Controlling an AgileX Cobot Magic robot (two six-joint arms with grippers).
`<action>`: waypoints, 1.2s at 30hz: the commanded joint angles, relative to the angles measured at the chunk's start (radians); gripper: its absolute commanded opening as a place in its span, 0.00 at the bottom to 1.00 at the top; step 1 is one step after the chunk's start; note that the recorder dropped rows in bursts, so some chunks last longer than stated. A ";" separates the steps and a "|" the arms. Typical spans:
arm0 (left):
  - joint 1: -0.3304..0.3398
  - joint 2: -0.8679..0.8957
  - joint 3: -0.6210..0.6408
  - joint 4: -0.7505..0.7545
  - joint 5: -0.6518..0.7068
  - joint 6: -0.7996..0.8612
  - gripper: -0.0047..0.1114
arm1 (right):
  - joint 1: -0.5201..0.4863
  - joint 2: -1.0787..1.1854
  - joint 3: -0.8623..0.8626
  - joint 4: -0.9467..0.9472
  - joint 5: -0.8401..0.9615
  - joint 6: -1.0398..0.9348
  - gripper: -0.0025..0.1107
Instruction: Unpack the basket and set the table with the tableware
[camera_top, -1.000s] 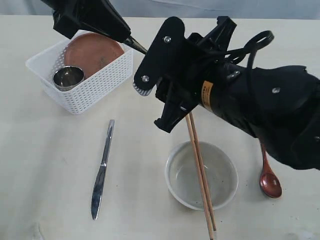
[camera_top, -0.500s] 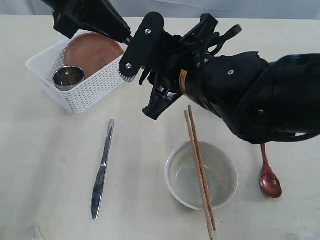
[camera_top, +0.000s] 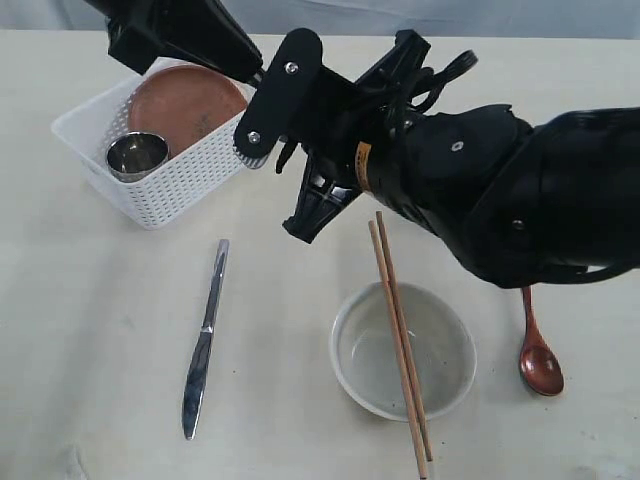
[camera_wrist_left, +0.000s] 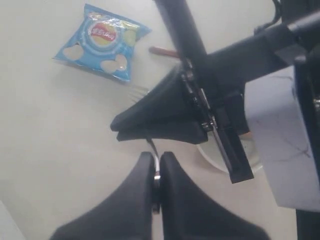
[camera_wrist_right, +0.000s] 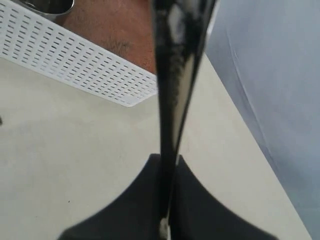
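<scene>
My left gripper (camera_wrist_left: 156, 160) is shut on the steel fork's handle (camera_wrist_left: 156, 172), above the table (camera_top: 90, 330). The fork's tines (camera_wrist_left: 136, 92) stick out past my right gripper. My right gripper (camera_wrist_right: 168, 162) is shut on the same fork (camera_wrist_right: 172, 75), close to the basket's right corner. The white basket (camera_top: 170, 190) holds the reddish-brown plate (camera_top: 185, 100) and the steel cup (camera_top: 137, 153). On the table lie the knife (camera_top: 205, 340), the pale bowl (camera_top: 352, 380) with the chopsticks (camera_top: 400, 330) across it, and the dark red spoon (camera_top: 538, 365).
A blue chips bag (camera_wrist_left: 102, 42) lies on the table beyond the fork tines. The right arm's black bulk (camera_top: 480, 200) hangs over the table's middle and right, above the bowl's far side. The left arm (camera_top: 170, 30) reaches in over the basket.
My right gripper has swung left toward the basket and the left gripper, and its jaws have gone from wide open to shut on the fork. The left gripper has held still.
</scene>
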 joint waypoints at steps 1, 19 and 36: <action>-0.005 -0.009 0.003 -0.012 0.005 -0.017 0.14 | -0.005 -0.003 -0.003 -0.002 0.003 0.010 0.02; -0.002 -0.027 -0.012 0.034 -0.019 -0.047 0.46 | -0.005 -0.035 -0.049 0.126 0.116 -0.027 0.02; 0.137 -0.207 -0.024 0.246 -0.166 -0.222 0.46 | -0.310 -0.201 -0.049 0.935 -0.064 -0.610 0.02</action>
